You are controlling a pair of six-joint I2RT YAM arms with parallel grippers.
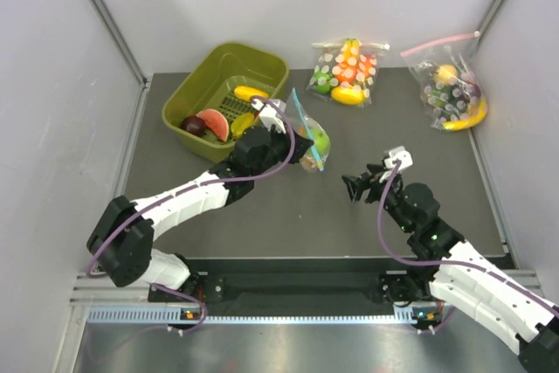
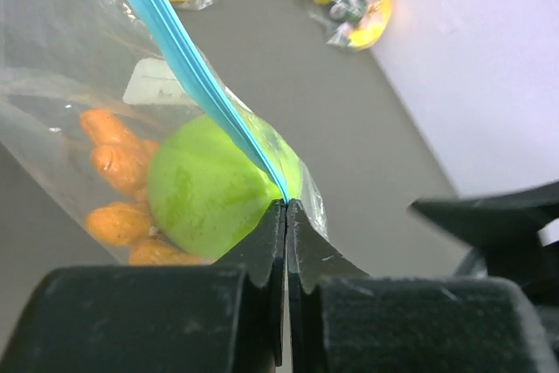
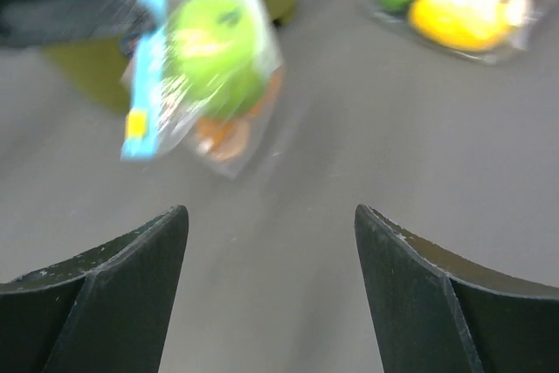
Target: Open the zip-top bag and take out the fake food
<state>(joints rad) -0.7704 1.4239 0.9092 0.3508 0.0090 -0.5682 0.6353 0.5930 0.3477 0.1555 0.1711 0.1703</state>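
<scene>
The small clear zip-top bag (image 1: pixel 307 134) with a light-blue zip strip (image 2: pixel 188 63) hangs tilted in the air beside the green bin. Inside it I see a round green fruit (image 2: pixel 210 185) and several orange carrot-like pieces (image 2: pixel 113 168). My left gripper (image 2: pixel 286 205) is shut partway along the zip strip, holding the bag up. My right gripper (image 3: pixel 271 224) is open and empty, to the right of the bag and apart from it, facing it. The bag also shows blurred in the right wrist view (image 3: pixel 205 67).
An olive-green bin (image 1: pixel 225 98) with yellow, red and purple toy pieces sits at the back left. Two larger white-dotted bags with pink zip strips lie at the back: one at centre (image 1: pixel 348 72), one at the right by the wall (image 1: pixel 452 93).
</scene>
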